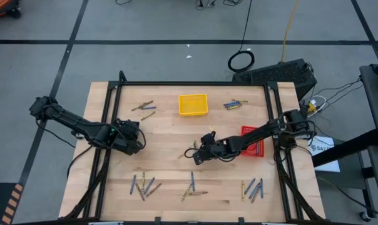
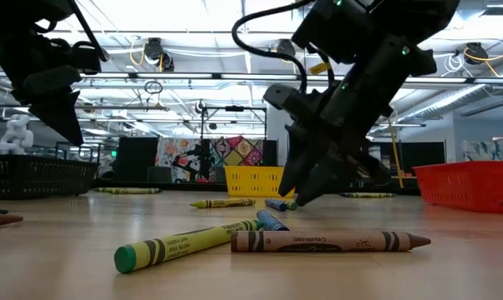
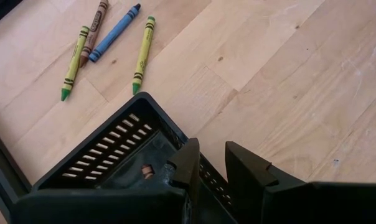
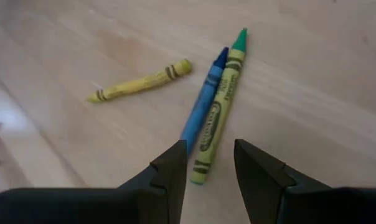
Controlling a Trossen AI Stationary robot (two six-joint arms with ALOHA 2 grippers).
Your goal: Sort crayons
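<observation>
- The right gripper (image 1: 197,154) is low over the middle of the wooden table (image 1: 170,134), its arm reaching in from beside the red tray (image 1: 254,139)
- Its two dark fingers (image 4: 173,168) stand apart with a gap between them and grip nothing
- Just ahead of those fingers lie a blue crayon (image 4: 203,102) and a yellow-green crayon (image 4: 220,106) side by side, touching along their length; the yellow-green one's near end reaches into the gap between the fingers
- A yellow crayon (image 4: 140,81) lies a little apart from that pair, at an angle to them
- The left gripper (image 1: 134,139) hangs over the table's left part, above a black slotted tray (image 3: 107,152)
- Its fingers (image 3: 187,167) are partly open; both are in the air above the tray's rim, and they do not pinch the wall
- Something small and brownish lies in the black tray; what it is cannot be told
- Beyond that tray lie four crayons close together: two yellow-green (image 3: 143,55), one brown (image 3: 94,30), one blue (image 3: 115,33)
- The yellow tray (image 1: 193,104) sits at the table's far edge, with small groups of crayons (image 1: 143,110) to its left and to its right (image 1: 234,104)
- Along the near edge lie three more clusters of crayons (image 1: 143,186), left, middle (image 1: 192,187) and right (image 1: 253,188)
- In the low view a yellow-green crayon (image 2: 185,244) and a brown crayon (image 2: 328,242) lie nearest the camera
</observation>
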